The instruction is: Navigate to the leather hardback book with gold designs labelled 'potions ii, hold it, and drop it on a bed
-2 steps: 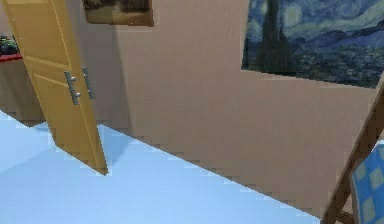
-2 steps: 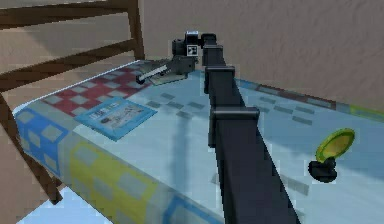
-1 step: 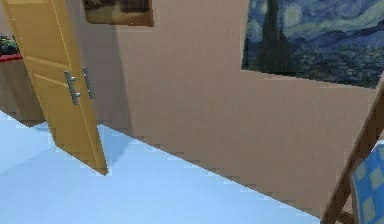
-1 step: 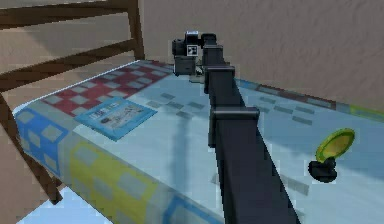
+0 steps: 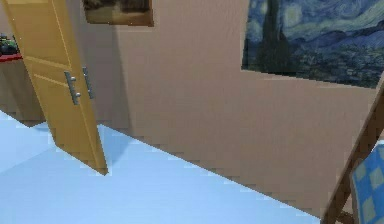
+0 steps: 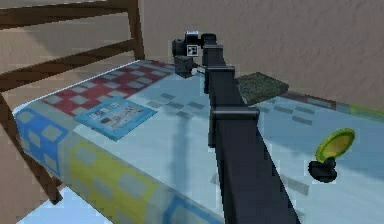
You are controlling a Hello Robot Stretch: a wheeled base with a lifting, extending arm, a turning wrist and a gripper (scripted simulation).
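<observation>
A bed (image 6: pixel 150 160) with a patchwork quilt in blue, red and yellow squares spans the arm side view. My arm (image 6: pixel 235 130) reaches out over the bed. The gripper (image 6: pixel 183 55) is at the arm's far end, above the quilt near the wall. A small dark grey shape sits right at its fingers against the quilt, so I cannot tell whether it holds anything. A dark flat rectangular thing (image 6: pixel 258 88) lies on the quilt just right of the arm. A thin blue flat thing (image 6: pixel 120 117) lies on the quilt left of the arm.
A yellow-green disc on a dark base (image 6: pixel 333 155) rests on the quilt at the right. The bed's wooden headboard (image 6: pixel 70 45) rises at the left. Ahead are an open orange door (image 5: pixel 70 80), a brown wall with a starry-night painting (image 5: pixel 315 40), blue floor and the bed's corner (image 5: pixel 365 175).
</observation>
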